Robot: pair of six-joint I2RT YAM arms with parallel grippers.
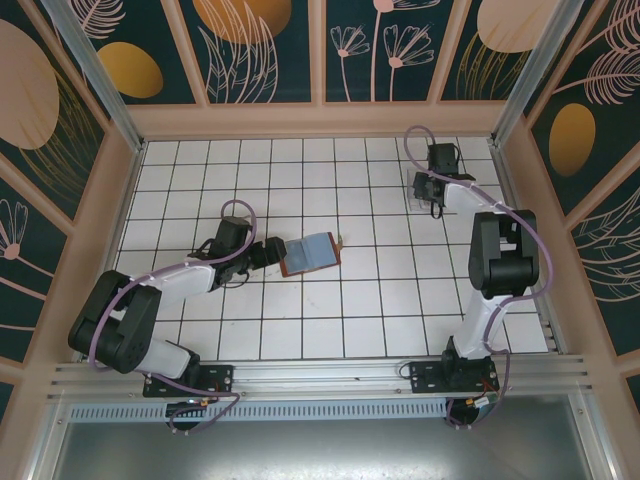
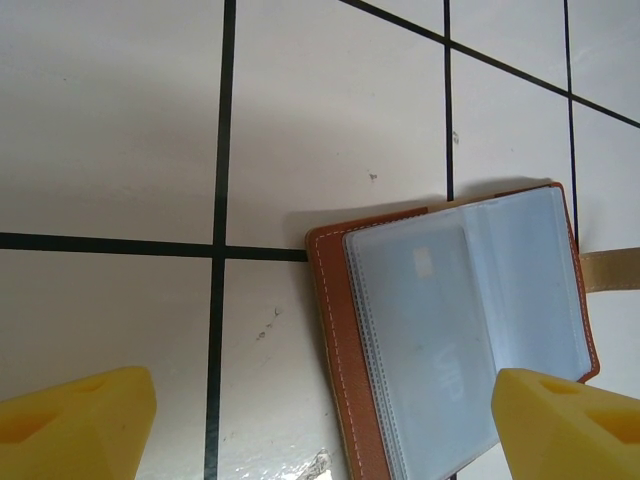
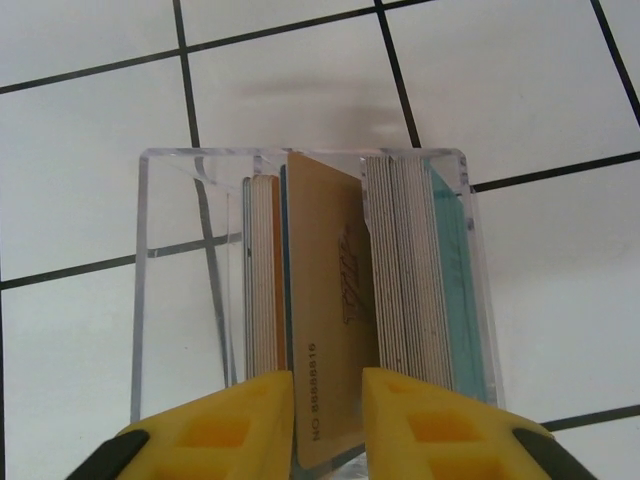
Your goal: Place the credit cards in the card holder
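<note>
The card holder [image 1: 310, 252] lies open on the tiles, reddish-brown leather with pale blue-grey sleeves [image 2: 440, 320]. My left gripper [image 1: 272, 252] hovers at its left edge, open wide [image 2: 322, 400]; the right fingertip [image 2: 560, 420] overlaps the holder's near corner. At the far right, my right gripper [image 1: 432, 190] reaches into a clear box [image 3: 160, 260] of credit cards standing on edge. A tan card [image 3: 330, 300] leans between its fingers [image 3: 328, 385], which stand slightly apart, open. Grey card stacks sit to the left [image 3: 262, 280] and right [image 3: 410, 270] of it.
The white tiled floor with black grid lines [image 1: 350, 320] is walled by pale wooden borders [image 1: 320, 120]. The holder's tan strap [image 2: 610, 268] sticks out on its far side. Teal cards [image 3: 455, 280] line the box's right wall.
</note>
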